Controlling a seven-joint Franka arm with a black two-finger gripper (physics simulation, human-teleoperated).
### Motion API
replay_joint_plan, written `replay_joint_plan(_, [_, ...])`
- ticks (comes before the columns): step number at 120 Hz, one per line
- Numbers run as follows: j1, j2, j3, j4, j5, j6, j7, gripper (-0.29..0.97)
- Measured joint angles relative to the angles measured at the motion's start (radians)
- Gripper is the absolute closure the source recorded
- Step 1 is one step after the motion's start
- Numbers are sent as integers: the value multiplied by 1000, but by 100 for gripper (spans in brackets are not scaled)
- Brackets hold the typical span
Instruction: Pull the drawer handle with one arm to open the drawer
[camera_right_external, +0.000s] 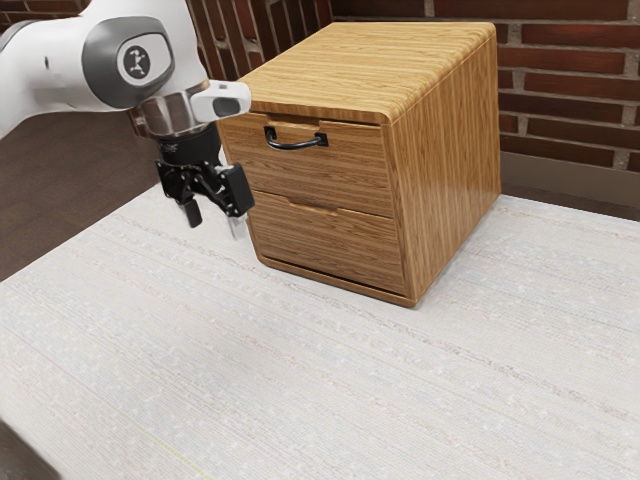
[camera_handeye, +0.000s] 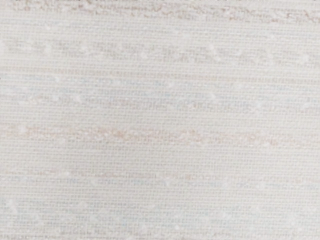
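Observation:
A wooden two-drawer cabinet (camera_right_external: 400, 130) stands on the white table (camera_right_external: 330, 380) toward the back. Its top drawer (camera_right_external: 320, 165) carries a black handle (camera_right_external: 295, 140) and looks flush with the cabinet front; the bottom drawer (camera_right_external: 330, 240) has no handle in view. My black gripper (camera_right_external: 213, 215) hangs pointing down at the exterior view's left of the cabinet front, below and left of the handle, a little above the table. Its fingers stand apart with nothing between them. The wrist view looks down on bare tabletop (camera_handeye: 160, 120).
A brick wall (camera_right_external: 570, 70) runs behind the cabinet. The table spreads wide in front of the cabinet and to the exterior view's right. A dark floor (camera_right_external: 70, 190) lies beyond the table's left edge.

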Motion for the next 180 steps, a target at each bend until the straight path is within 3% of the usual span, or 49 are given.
replay_joint_plan(29, [-2, -3, 0, 3, 8, 7, -28, 0])
replay_joint_plan(37, [-5, -64, -2, 49, 10, 6, -31, 0])
replay_joint_plan(56, [-45, -139, -85, 78, 14, 85, 47, 0])
replay_joint_plan(73, [-80, -140, -97, 80, 36, 134, 345, 0])
replay_joint_plan(91, [-29, -114, -84, 71, 76, 164, 667, 0])
replay_joint_plan(121, [85, -62, -80, 72, 19, 170, 1069, 0])
replay_joint_plan(152, [98, 6, -81, 80, -38, 176, 1356, 0])
replay_joint_plan(180, [103, 28, -88, 73, -53, 240, 1487, 0])
